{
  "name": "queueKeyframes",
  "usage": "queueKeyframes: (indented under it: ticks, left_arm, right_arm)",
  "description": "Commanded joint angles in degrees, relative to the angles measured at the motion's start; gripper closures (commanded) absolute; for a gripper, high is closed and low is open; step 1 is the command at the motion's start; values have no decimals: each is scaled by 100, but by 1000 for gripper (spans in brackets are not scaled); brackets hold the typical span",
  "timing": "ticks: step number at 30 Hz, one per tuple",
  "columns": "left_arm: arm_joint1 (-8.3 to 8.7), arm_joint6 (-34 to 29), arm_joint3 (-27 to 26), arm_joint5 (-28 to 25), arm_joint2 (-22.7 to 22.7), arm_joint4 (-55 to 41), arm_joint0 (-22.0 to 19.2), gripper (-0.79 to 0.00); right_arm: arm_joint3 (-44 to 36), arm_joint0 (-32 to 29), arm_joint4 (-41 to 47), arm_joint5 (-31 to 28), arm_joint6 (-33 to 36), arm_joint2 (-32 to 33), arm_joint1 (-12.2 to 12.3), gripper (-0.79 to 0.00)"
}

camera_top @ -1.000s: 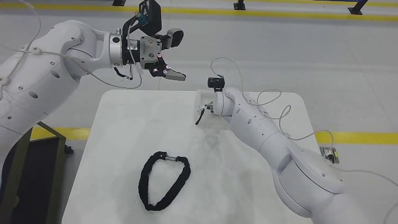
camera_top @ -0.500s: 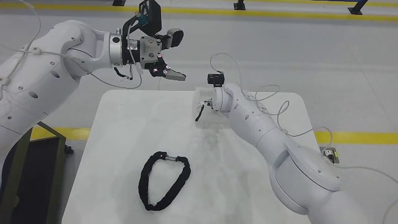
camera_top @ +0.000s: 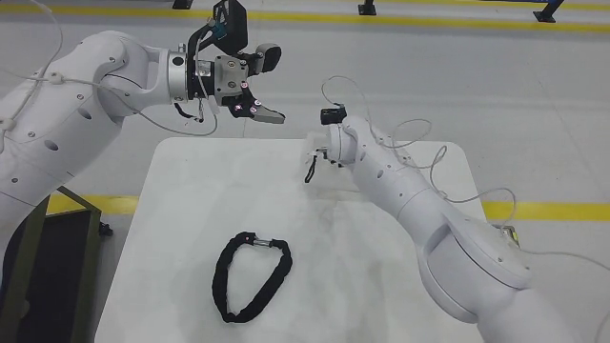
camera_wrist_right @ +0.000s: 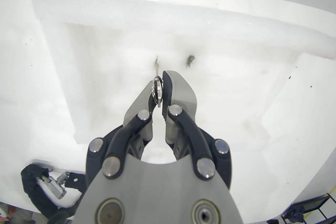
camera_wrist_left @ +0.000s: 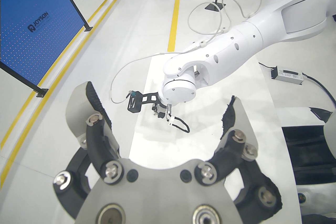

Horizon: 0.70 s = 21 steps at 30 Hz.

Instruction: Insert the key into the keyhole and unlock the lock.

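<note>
Lying curled on the tabletop (camera_top: 381,276), near and left of centre, is the black chain lock (camera_top: 250,274). Farther back, at the middle, the right pincer (camera_wrist_right: 157,87) is pinching the key (camera_wrist_right: 156,67) over a white foam tray (camera_wrist_right: 210,33). Beyond the far-left edge, the left pincer (camera_wrist_left: 160,90) hangs spread wide.

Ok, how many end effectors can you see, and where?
2. The left end effector hangs open near the far edge of the table; the right end effector is shut on the key above the white foam tray.
</note>
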Motion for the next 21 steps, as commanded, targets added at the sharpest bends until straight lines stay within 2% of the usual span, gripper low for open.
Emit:
queueKeyframes:
  ticks: [1,9,21]
  left_arm:
    - [0,-1,0,0,0,-1,0,-785]
    - [0,-1,0,0,0,-1,0,-785]
    - [0,-1,0,0,0,-1,0,-785]
  right_arm:
    - [-108,6,-72,21,112,46,52,0]
    - [-448,-141,-564,559,388,145,239,0]
    - [-717,-462,-834,818,328,221,206,0]
